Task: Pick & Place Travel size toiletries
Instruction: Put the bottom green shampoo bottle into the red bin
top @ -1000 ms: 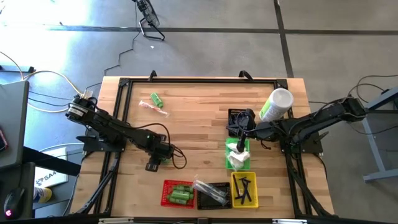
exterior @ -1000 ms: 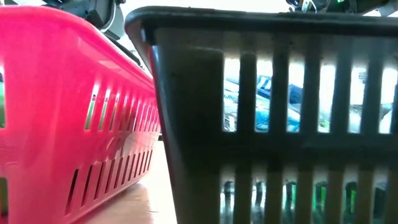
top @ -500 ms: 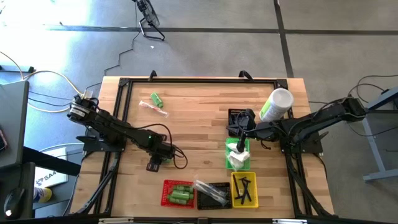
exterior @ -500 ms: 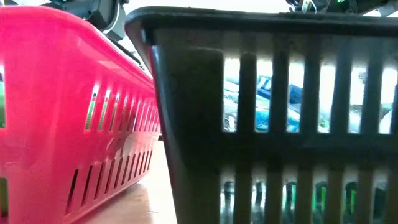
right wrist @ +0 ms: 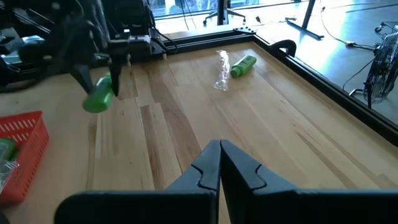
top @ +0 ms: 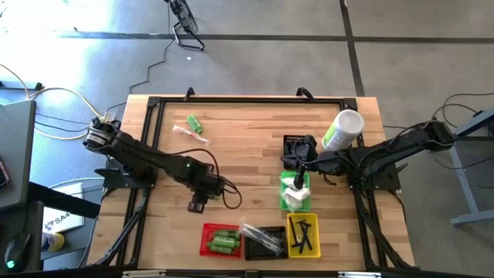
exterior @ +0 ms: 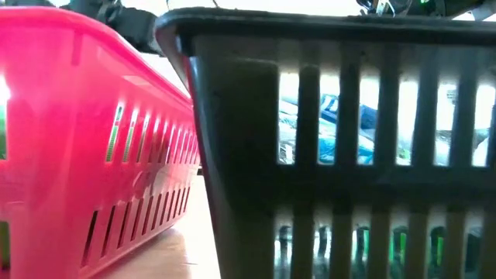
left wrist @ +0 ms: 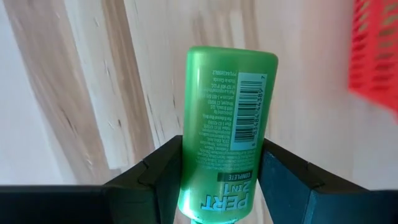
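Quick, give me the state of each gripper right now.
Left gripper: closed on a green bottle, held above the table near the red basket.
Right gripper: shut, holding nothing, over the left edge of the black basket behind the green one.

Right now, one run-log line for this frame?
left gripper: shut on green bottle, carried above table near red basket | right gripper: shut, empty, above left edge of black basket behind green one | loose: another green bottle on table

**Two dark arms, cabled and angular**

Both arms are matte black and jointed. The left arm (top: 147, 161) shows a small green light and a looping black cable. The right pincer (right wrist: 219, 163) has angular, stepped black fingers (right wrist: 202, 171).
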Robot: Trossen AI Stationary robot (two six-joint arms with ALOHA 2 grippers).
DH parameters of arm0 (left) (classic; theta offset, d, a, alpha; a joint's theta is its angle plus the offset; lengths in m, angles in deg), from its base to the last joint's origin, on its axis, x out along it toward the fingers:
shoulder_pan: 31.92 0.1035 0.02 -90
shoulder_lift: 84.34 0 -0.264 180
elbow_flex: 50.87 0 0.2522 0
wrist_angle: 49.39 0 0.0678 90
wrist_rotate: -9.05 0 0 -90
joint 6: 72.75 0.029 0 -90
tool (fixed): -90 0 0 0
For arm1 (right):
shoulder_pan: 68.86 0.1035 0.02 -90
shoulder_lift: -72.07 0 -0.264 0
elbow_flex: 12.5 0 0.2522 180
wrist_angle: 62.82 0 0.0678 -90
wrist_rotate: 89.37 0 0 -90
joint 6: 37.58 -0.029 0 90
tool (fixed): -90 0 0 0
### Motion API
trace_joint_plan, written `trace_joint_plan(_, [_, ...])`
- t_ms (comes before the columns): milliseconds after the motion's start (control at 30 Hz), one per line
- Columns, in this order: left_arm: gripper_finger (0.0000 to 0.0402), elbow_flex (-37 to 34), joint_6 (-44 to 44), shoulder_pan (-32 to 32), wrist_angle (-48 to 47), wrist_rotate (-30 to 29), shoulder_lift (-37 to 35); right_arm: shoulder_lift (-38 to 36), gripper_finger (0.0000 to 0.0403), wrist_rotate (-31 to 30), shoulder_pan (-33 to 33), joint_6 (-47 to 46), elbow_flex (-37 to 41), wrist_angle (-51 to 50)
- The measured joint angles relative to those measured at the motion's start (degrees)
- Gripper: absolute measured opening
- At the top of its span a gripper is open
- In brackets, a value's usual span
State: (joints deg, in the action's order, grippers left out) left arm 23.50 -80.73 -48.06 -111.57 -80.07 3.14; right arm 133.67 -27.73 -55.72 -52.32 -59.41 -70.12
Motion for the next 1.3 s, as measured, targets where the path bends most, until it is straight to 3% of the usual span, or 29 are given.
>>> trace_joint_plan(300, [0.0177,7.0,-5.0,-0.1,-1.8,0.1,-0.1,0.0,0.0002,0.0,0.0,0.0,0.0,-0.3])
trace_joint_plan(767, [0.0177,7.6,-16.9,-7.3,8.9,-0.1,-0.1,0.0,0.0002,0.1,0.0,-0.2,0.0,-2.0])
trace_joint_plan(1300, [0.0177,7.6,-20.4,-17.6,18.9,-9.8,0.6,0.0,0.0002,0.3,0.0,-0.4,0.0,-2.0])
